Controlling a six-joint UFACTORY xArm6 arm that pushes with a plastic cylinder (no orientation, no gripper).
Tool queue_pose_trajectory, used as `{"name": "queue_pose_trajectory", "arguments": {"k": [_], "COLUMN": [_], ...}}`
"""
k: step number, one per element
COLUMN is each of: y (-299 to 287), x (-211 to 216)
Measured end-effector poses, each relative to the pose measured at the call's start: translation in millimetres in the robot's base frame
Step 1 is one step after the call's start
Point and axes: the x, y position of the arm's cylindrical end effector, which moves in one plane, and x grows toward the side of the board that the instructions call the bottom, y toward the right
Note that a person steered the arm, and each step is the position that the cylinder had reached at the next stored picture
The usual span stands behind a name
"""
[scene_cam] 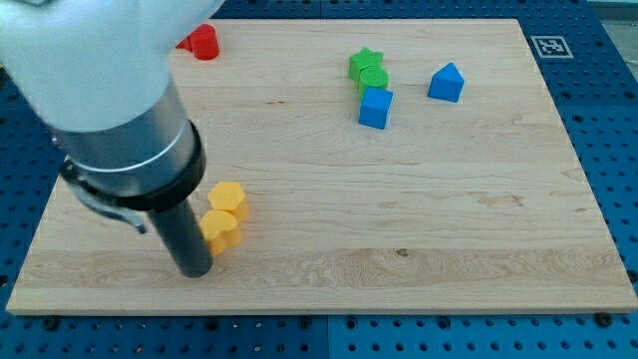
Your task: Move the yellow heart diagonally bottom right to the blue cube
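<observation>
Two yellow blocks sit touching each other at the board's lower left. The lower one looks like the yellow heart, and the upper one looks like a hexagon. My tip rests on the board just to the left of and slightly below the heart, with the rod's side against it. The blue cube stands well off toward the view's upper right, just below a green cylinder.
A green star touches the green cylinder from above. A blue triangular block lies right of them. A red block sits at the top left, partly hidden by the arm. The wooden board lies on a blue pegboard.
</observation>
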Motion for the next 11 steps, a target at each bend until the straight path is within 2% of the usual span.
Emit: {"name": "queue_pose_trajectory", "arguments": {"k": [2,4,7,9,11], "y": [35.4,35.5,35.5,37.8,2.2], "x": [-15.3,-18.6,-62.3,-68.3,-55.2]}}
